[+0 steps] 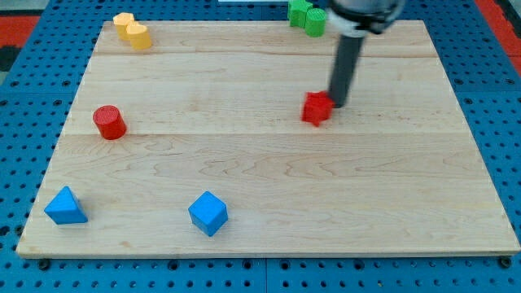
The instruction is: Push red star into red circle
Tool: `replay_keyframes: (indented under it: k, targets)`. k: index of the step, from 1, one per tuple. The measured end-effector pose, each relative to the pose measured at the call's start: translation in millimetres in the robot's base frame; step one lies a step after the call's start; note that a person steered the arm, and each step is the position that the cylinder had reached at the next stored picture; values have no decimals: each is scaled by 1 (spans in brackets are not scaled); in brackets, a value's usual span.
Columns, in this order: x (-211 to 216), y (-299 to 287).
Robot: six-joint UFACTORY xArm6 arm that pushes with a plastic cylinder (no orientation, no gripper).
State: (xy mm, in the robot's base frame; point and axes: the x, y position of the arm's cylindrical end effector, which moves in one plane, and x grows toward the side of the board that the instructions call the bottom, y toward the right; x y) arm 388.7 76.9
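Note:
The red star (317, 108) lies on the wooden board (269, 195), right of centre in the upper half. The red circle (108, 122) stands far to the view's left, at about the same height. My tip (336, 104) is at the star's right edge, touching or almost touching it. The dark rod rises from there to the view's top.
Two yellow blocks (132, 30) sit at the top left corner. Two green blocks (307, 16) sit at the top edge, partly behind the arm. A blue triangle (65, 207) lies at the bottom left and a blue cube (208, 213) right of it.

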Motion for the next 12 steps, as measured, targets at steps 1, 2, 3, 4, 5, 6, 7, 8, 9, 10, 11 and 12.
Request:
replay_keyframes:
  k: [1, 2, 3, 4, 5, 6, 7, 8, 9, 10, 11, 12]
  targets:
    - [15, -26]
    - [40, -67]
    - [55, -92]
    - [72, -82]
    - [77, -137]
    - [74, -183]
    - [37, -154]
    - [23, -188]
    - [-4, -169]
    - [-48, -162]
    - [-45, -205]
    - [-4, -241]
